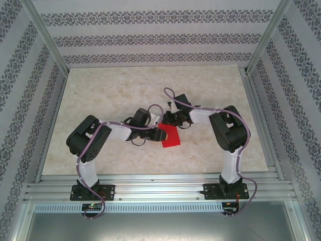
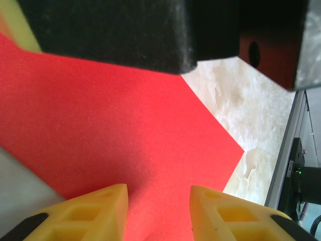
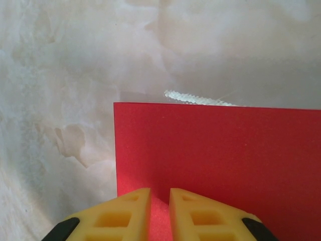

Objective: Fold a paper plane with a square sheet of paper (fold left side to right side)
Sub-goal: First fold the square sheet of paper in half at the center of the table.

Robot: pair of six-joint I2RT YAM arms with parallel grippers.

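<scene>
The square sheet of paper (image 1: 171, 138) is bright red and lies near the middle of the table between both arms. In the left wrist view the sheet (image 2: 125, 125) spreads under my left gripper (image 2: 158, 201), whose yellow fingers stand well apart over it, open. From above, that left gripper (image 1: 159, 133) sits at the sheet's left edge. My right gripper (image 1: 169, 122) comes in from the right. In its own view the right gripper (image 3: 160, 201) is nearly closed, with nothing pinched between the tips near the sheet's corner.
The marble-patterned tabletop (image 1: 100, 95) spreads to the left and far side. An aluminium rail (image 1: 160, 181) runs along the near edge. The right arm's dark wrist (image 2: 125, 30) hangs close over the sheet in the left wrist view.
</scene>
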